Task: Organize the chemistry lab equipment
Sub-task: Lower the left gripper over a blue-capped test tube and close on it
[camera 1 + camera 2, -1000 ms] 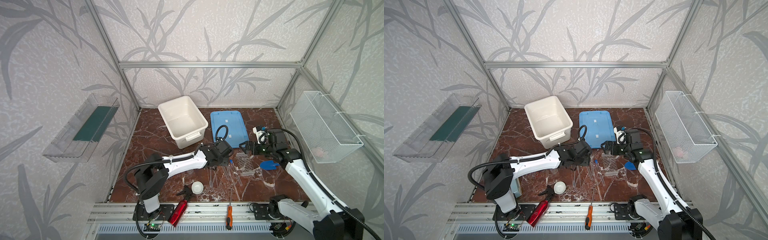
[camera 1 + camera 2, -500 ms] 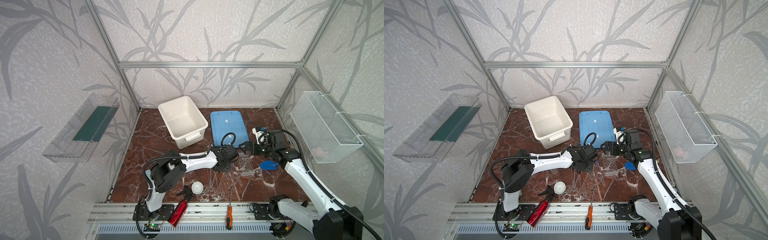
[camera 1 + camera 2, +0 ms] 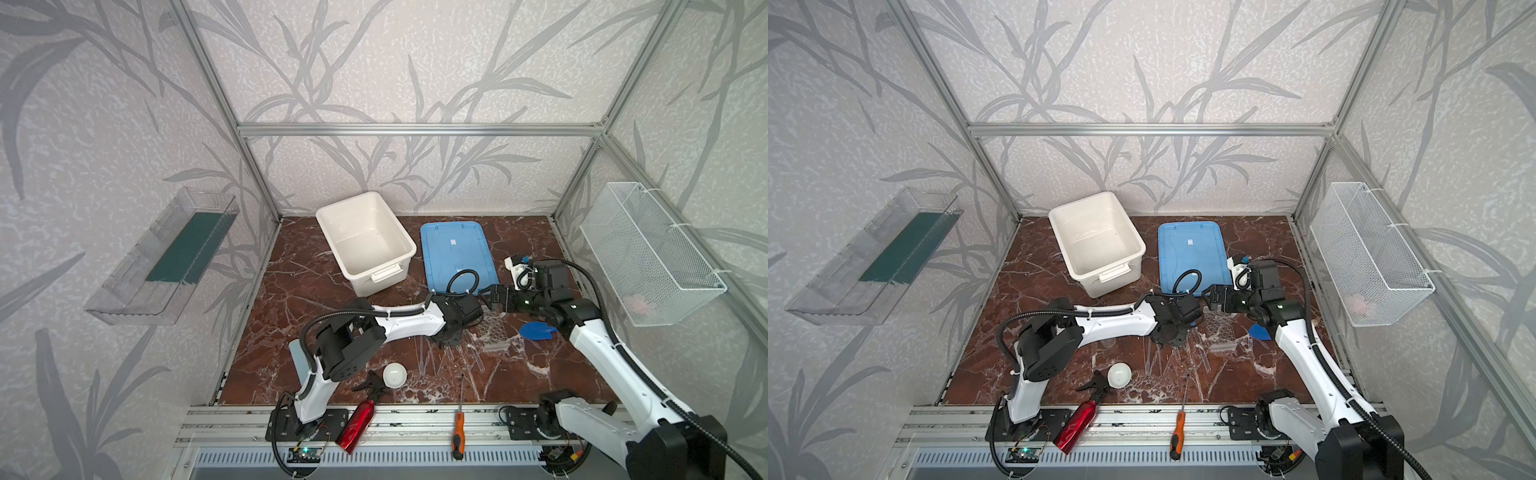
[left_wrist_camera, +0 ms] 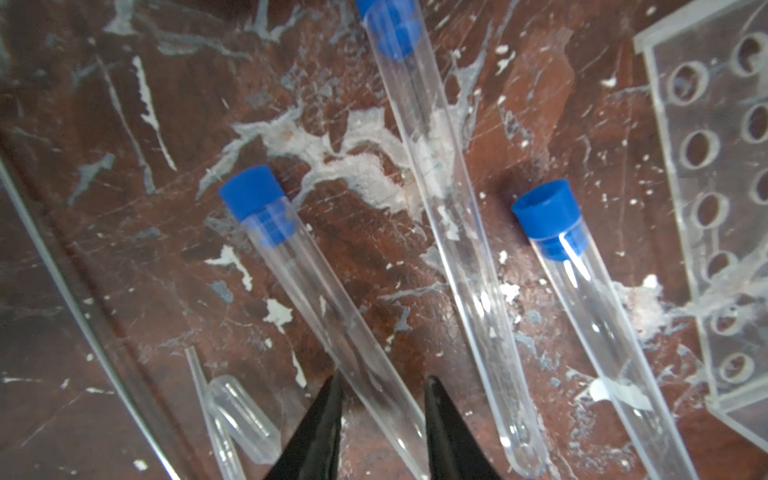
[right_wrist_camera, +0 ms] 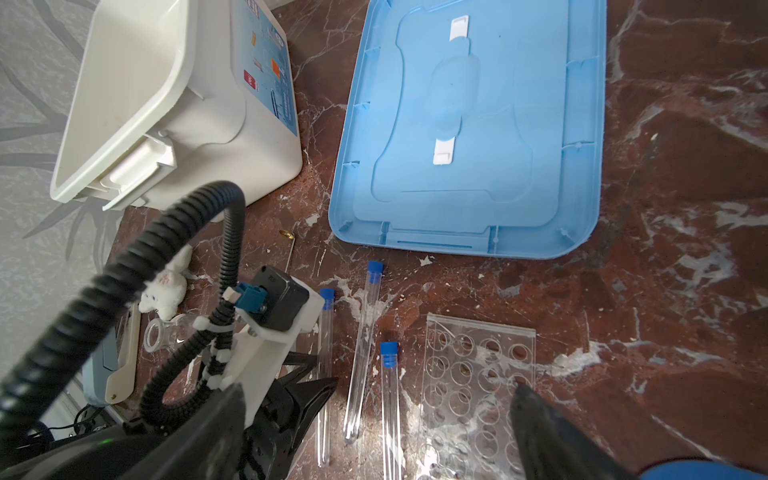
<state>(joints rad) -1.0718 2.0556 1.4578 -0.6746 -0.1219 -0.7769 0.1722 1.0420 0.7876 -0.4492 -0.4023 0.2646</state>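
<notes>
Three clear blue-capped tubes lie side by side on the marble floor. My left gripper (image 4: 382, 386) is down at them, its black fingers either side of the lower end of the leftmost tube (image 4: 316, 299). One finger touches the tube and a gap shows at the other. The middle tube (image 4: 449, 216) and the right tube (image 4: 598, 316) lie free. The clear perforated rack (image 4: 715, 208) lies flat beside them. My right gripper (image 5: 374, 392) hovers wide open above the rack (image 5: 478, 374), holding nothing. A clear dropper (image 4: 232, 407) lies by the left fingers. The white dish (image 3: 394, 374) and the small jar (image 5: 160, 334) sit apart.
A white bin (image 3: 365, 241) and a blue lid (image 3: 455, 253) lie at the back. A red spray bottle (image 3: 357, 424) and an orange-handled screwdriver (image 3: 457, 432) lie at the front edge. A flat blue piece (image 3: 536, 331) lies right of the rack. A wire basket (image 3: 648, 253) hangs on the right wall.
My left arm has come down and settled over the tubes, and its jaws have narrowed around the leftmost tube. The right arm has not moved.
</notes>
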